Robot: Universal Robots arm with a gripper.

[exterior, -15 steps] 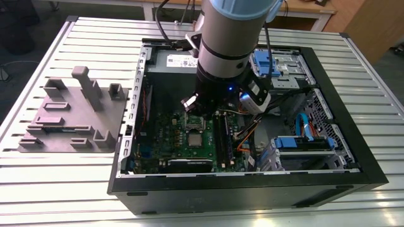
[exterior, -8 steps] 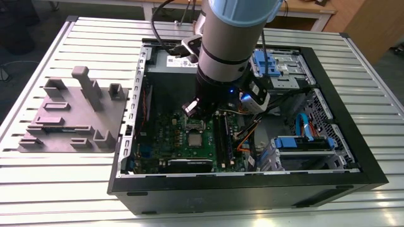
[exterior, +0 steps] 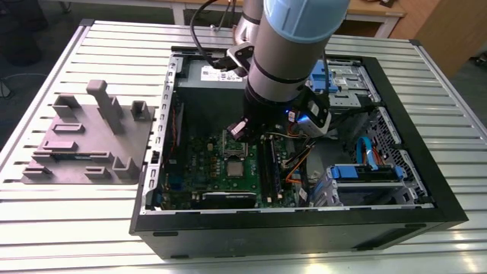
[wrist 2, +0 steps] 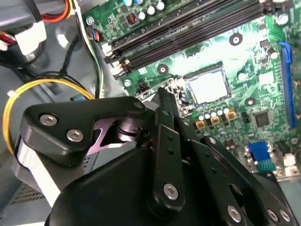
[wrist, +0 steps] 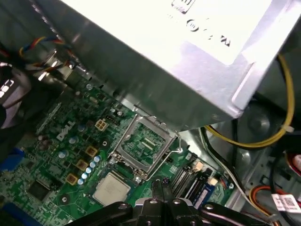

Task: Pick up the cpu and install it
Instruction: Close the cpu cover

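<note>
Silver square cpu [wrist: 111,188], flat on green motherboard [wrist: 56,155]

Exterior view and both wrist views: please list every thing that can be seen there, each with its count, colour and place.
table: one, pale grey, slatted, under everything.
computer case: one, black, open, lying on the table.
fixture block: one, grey, on the table at the exterior view's left of the case.
motherboard: one, green, inside the case.
cpu: one, silver-grey, lying in the socket on the motherboard.
socket frame: one, metal, swung open beside the cpu.
power supply: one, silver box, inside the case.
yellow cable: one, looped beside the motherboard.
arm: one, grey and pale blue, reaching into the case.
gripper: one, black, shut, holding nothing, over the motherboard near the cpu.
</note>
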